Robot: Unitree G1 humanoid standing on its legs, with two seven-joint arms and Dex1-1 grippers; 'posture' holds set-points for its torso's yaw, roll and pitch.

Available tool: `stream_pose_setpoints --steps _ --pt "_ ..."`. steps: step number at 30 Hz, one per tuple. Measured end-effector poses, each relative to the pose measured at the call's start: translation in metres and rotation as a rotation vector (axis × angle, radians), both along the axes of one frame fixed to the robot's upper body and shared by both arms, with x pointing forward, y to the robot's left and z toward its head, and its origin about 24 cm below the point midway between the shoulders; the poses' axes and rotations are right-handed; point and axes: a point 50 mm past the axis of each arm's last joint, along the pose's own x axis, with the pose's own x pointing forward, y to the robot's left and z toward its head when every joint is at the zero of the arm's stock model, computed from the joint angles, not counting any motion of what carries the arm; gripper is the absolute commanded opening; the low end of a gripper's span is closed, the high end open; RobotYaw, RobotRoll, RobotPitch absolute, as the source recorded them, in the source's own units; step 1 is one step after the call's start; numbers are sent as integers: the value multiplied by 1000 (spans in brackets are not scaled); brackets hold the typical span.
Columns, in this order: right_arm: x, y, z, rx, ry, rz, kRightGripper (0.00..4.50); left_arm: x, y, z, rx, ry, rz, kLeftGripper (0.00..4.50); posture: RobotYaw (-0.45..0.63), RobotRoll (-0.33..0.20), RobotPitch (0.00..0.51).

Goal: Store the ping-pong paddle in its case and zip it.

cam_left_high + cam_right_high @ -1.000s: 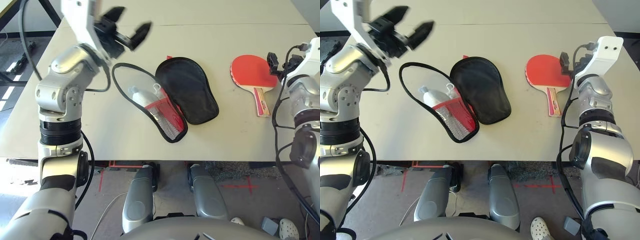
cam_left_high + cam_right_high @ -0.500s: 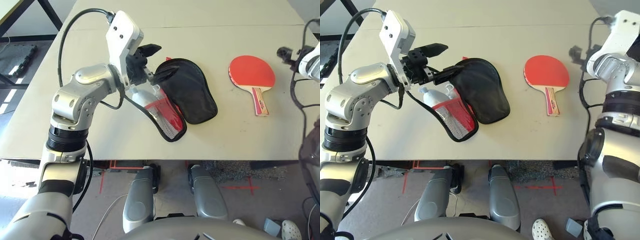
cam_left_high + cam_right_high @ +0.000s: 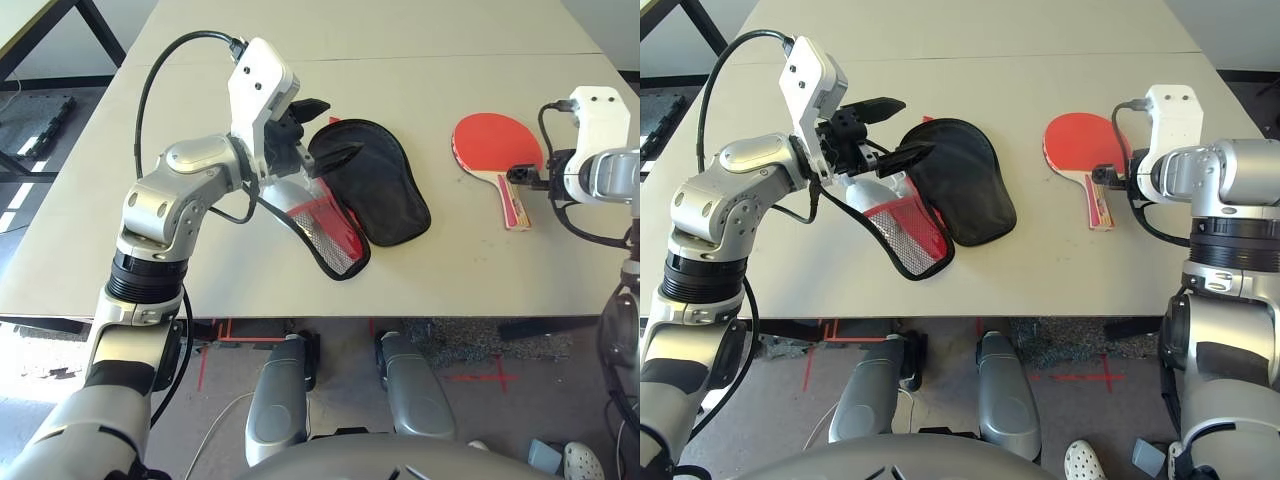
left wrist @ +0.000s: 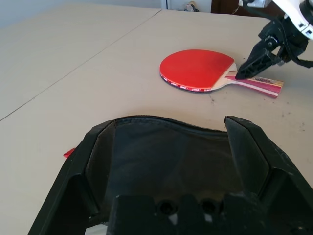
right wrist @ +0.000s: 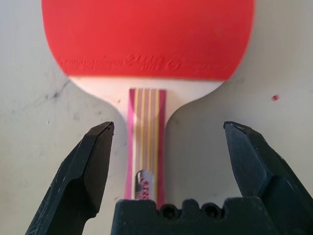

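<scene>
The right gripper [image 5: 166, 134] hangs with its two black fingers spread wide on either side of the striped handle of the ping-pong paddle [image 3: 497, 148], neither finger touching the wood. The paddle lies flat, red face up, on the right side of the pale table [image 3: 200, 260], its handle pointing toward the robot and its round blade away.

Across the table, the left gripper [image 3: 890, 130] is equally wide open and holding nothing, poised above the far rim of the case [image 3: 370, 185]. The case lies unzipped and splayed on the table's middle: its black flap is folded open toward the paddle, while the red half with its mesh pocket [image 3: 325, 237] stretches toward the table's front edge. Something white shows inside beside the red panel, partly hidden by the left arm, too covered to make out.

Case and paddle lie well apart, with bare tabletop between them. A black cable [image 3: 165, 70] loops from the left arm's wrist.
</scene>
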Motion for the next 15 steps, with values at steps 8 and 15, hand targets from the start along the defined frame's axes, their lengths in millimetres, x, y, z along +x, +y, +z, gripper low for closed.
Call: stream_pose_setpoints --steps 8,15 --pt "-2 6 -15 1 35 -14 3856 0 0 -2 -1 3 3 4500 -27 0 186" --pt "-3 7 -15 -14 17 -9 1328 -1 0 -3 0 6 5 4500 -28 0 193"
